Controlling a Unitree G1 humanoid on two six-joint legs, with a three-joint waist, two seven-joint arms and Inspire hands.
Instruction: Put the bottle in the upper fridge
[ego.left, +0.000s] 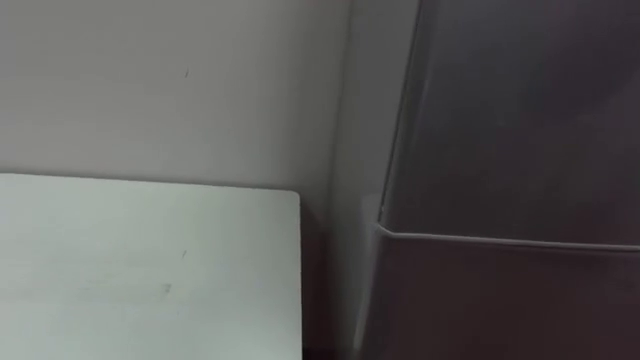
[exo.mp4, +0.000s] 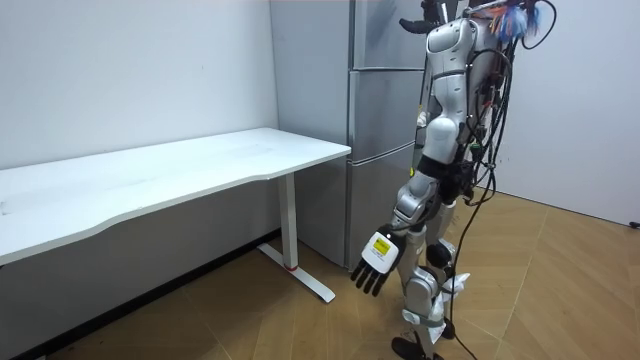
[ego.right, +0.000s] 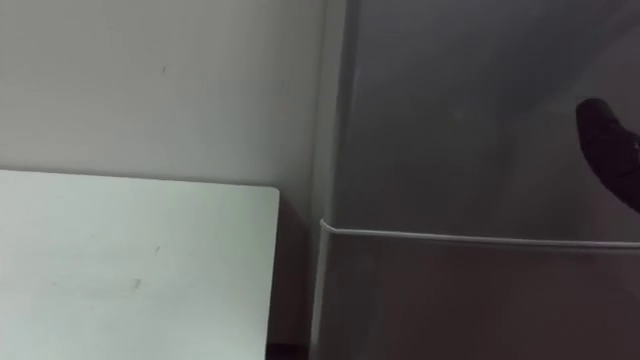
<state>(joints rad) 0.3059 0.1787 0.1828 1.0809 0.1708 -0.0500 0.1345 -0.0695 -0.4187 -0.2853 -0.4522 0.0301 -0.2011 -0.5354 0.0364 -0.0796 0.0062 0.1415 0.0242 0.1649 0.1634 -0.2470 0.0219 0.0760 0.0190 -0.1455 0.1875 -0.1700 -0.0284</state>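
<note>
A tall grey fridge (exo.mp4: 385, 120) stands against the wall, and I stand right in front of it. Its upper door (ego.left: 520, 120) is closed, with a thin pale seam (ego.right: 470, 238) between it and the door below. My right hand (exo.mp4: 420, 20) is raised high, close to the upper door. It shows as a dark shape (ego.right: 608, 150) at the right edge of the right eye view. My left hand (exo.mp4: 375, 262) hangs low beside my leg with straight fingers and holds nothing.
A long white table (exo.mp4: 180, 170) stands to my left along the wall, its corner (ego.left: 285, 205) close to the fridge's side. A narrow dark gap separates the two. Wooden floor (exo.mp4: 560, 290) lies open behind me.
</note>
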